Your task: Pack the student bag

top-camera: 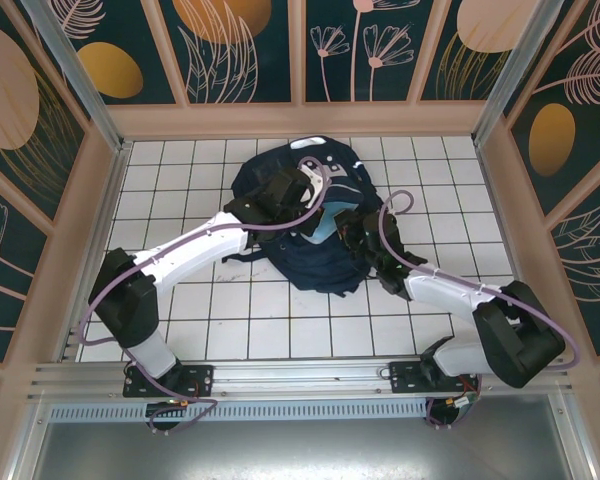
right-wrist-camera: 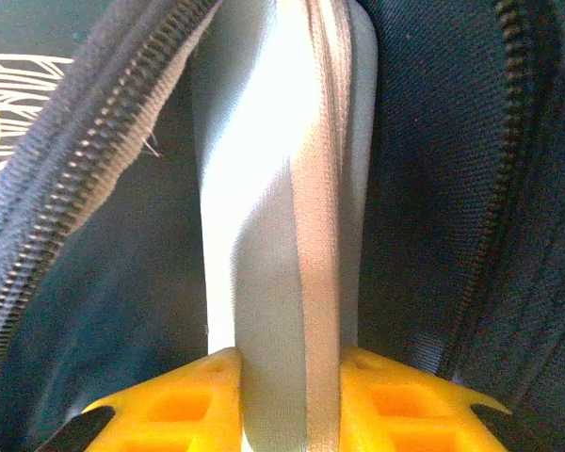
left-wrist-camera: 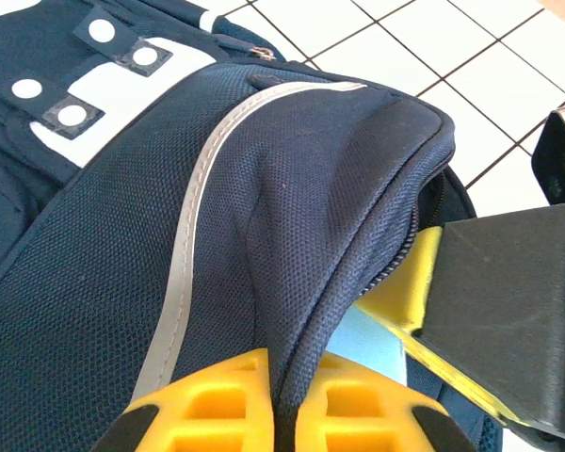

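Note:
The student bag [top-camera: 315, 268] lies in the middle of the white tiled table, dark navy with a thin pale stripe [left-wrist-camera: 184, 273] and white patches. My left gripper [left-wrist-camera: 281, 372] is shut on a fold of the bag's upper flap and holds its zip opening apart. Inside that opening my right gripper [right-wrist-camera: 290, 363] is shut on a pale blue-grey fabric pouch [right-wrist-camera: 273, 188] with a beige zip band, both yellow fingers touching its sides. The pouch [left-wrist-camera: 381, 339] peeks out under the lifted flap, beside the right gripper's yellow finger [left-wrist-camera: 412, 282]. The bag's dark lining [right-wrist-camera: 433, 188] surrounds the pouch.
Wooden walls with floral panels enclose the tiled table [top-camera: 230, 320] on three sides. A metal rail [top-camera: 300, 375] with both arm bases runs along the near edge. Purple cables [top-camera: 390, 215] loop over the arms above the bag.

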Tool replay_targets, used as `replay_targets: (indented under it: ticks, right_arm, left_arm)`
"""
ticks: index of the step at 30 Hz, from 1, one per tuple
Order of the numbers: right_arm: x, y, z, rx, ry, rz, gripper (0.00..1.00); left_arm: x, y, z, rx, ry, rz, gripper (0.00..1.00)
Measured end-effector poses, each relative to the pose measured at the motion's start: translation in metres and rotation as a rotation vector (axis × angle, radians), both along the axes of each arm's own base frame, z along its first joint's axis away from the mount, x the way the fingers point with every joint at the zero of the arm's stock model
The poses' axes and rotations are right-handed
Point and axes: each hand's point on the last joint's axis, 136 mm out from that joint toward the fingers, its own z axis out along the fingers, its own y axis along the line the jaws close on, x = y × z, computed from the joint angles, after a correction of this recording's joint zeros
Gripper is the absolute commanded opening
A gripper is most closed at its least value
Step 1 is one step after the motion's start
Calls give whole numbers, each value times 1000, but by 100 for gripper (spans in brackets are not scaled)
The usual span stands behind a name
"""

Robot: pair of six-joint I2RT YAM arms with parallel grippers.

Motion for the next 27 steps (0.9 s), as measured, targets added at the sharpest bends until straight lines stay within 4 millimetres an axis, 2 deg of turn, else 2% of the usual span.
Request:
replay_targets:
  ticks: [7,12,14,18,21,23,27]
  right_arm:
    - [27,21,-7,3,-15,-28,28]
    - [35,31,-7,38,-44,-56,33]
    - [37,32,-10,49,-47,-63,38]
    - [38,31,-10,63,-39,-72,59]
    - [32,22,-4,77,-34,-83,72]
    - [21,13,0,69,-17,-79,75]
    - [-9,-6,6,54,22,-54,76]
  left_arm:
    - [-1,-5,0,-18,17,-12,1]
    - [0,-4,0,-17,17,-4,3]
    - [1,-3,0,-18,18,6,9]
    - [5,-3,6,-44,23,38,25]
    - [8,-2,20,-96,27,50,41]
    - [5,-4,26,-133,42,41,54]
    - [-1,-6,39,-216,60,11,65]
